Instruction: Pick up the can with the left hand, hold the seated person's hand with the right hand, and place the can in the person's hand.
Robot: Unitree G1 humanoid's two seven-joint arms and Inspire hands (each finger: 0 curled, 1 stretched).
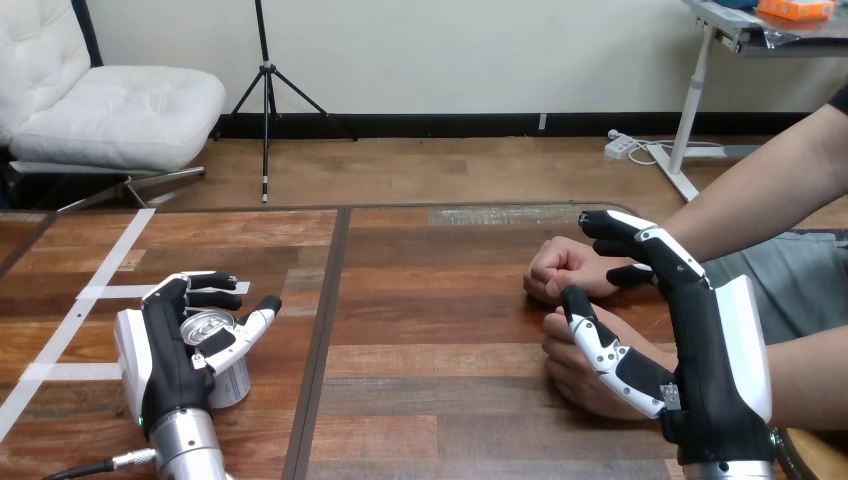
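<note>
Down at the near left of the table (450, 330), the left hand (168, 350) is wrapped round the can (232, 385), fingers curled over one side and thumb hooked across the other. The can stands upright on the wood with its silver top showing. Its side is mostly covered by the hand, and what print shows is too small to read.

White tape strips (100, 291) run across the boards just left of that hand, and a dark seam (322, 340) splits the tabletop just right of it. From that seam a broad run of bare wood stretches to the person's hands.

Over on the right, the right hand (705, 350) is spread wide. Its thumb hovers in front of the person's nearer hand (575, 385), and its fingers reach up beside the wrist of the person's farther hand (562, 268), which is closed in a fist. I can't see any finger curled round either one. Both of the person's hands rest near the right edge.
</note>
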